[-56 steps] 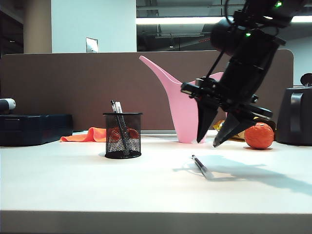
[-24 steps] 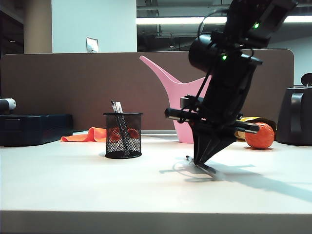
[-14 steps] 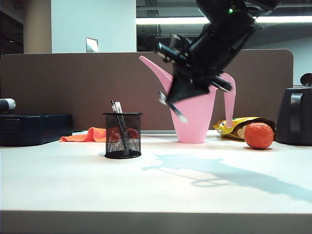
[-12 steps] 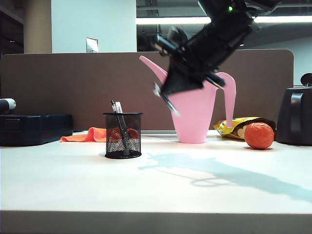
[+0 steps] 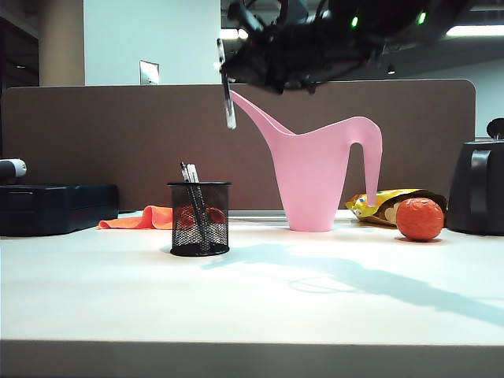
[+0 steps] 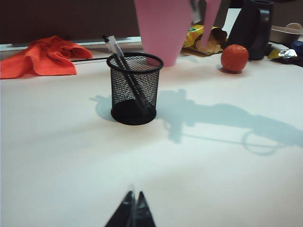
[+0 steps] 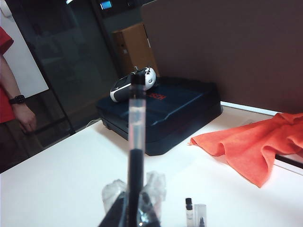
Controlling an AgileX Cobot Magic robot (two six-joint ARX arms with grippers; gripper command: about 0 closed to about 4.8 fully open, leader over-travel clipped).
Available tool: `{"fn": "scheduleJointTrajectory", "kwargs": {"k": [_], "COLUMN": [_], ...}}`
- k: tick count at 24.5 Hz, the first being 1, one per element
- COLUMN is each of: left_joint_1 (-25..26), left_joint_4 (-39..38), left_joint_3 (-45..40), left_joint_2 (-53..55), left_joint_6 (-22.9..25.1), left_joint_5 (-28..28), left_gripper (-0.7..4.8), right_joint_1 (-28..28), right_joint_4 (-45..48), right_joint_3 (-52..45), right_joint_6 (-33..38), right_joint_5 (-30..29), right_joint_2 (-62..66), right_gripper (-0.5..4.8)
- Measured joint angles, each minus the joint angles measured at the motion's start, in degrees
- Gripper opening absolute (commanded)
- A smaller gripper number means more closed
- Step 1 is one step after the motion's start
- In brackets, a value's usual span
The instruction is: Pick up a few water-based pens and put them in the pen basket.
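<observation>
Swung my right jaws (image 5: 236,67) up off the surface, clenched on a pen (image 5: 227,85) hanging near vertical; pen basket (image 5: 198,218) sits at 7 o'clock below. Left jaws (image 6: 132,213) clenched, idle.

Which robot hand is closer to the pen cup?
Probably the right. The right end effector hangs high above the pen basket, holding a pen. The left end effector sits low over the table, nearer the front.

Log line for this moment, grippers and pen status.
right gripper: shut on pen, high above table, right of pen basket | left gripper: shut, empty, low over table | basket: two pens inside
</observation>
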Motion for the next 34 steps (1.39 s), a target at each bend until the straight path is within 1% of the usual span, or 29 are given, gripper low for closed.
{"fn": "scheduleJointTrajectory", "kwargs": {"k": [3, 6, 11, 14, 18, 24, 25, 26, 27, 29, 34], "left_joint_1": [0.0, 0.0, 0.0, 0.0, 0.0, 0.0, 0.0, 0.0, 0.0, 0.0, 0.0], "left_joint_4": [0.0, 0.0, 0.0, 0.0, 0.0, 0.0, 0.0, 0.0, 0.0, 0.0, 0.0], "left_joint_3": [0.0, 0.0, 0.0, 0.0, 0.0, 0.0, 0.0, 0.0, 0.0, 0.0, 0.0], "left_joint_2": [0.0, 0.0, 0.0, 0.0, 0.0, 0.0, 0.0, 0.0, 0.0, 0.0, 0.0], "left_joint_6": [0.0, 0.0, 0.0, 0.0, 0.0, 0.0, 0.0, 0.0, 0.0, 0.0, 0.0], "left_joint_5": [0.7, 0.7, 0.7, 0.7, 0.7, 0.7, 0.7, 0.7, 0.7, 0.7, 0.7], "left_gripper": [-0.04, -0.05, -0.05, -0.04, -0.04, -0.04, -0.04, -0.04, -0.04, -0.05, -0.04], "right_joint_1": [0.0, 0.0, 0.0, 0.0, 0.0, 0.0, 0.0, 0.0, 0.0, 0.0, 0.0], "right_joint_4": [6.3, 6.8, 7.2, 2.5, -2.1, -5.1, -7.3, -9.1, -9.8, -10.1, -10.0], "right_joint_3": [0.2, 3.3, 11.1, 15.5, 15.7, 15.6, 15.6, 15.6, 15.6, 15.6, 15.6], "right_joint_6": [1.3, 2.2, 2.7, 2.1, -1.1, -4.3, -5.5, -6.1, -6.3, -6.4, -6.4], "right_joint_5": [0.0, -0.2, -0.4, -0.2, 1.0, 1.4, 1.9, 2.1, 2.2, 2.2, 2.1], "right_joint_2": [5.2, 8.8, 14.3, 17.2, 18.8, 20.2, 20.3, 20.3, 20.3, 20.3, 20.2], "right_gripper": [-0.09, -0.09, -0.09, -0.09, -0.09, -0.09, -0.06, 0.21, 0.59, 1.22, 1.26]}}
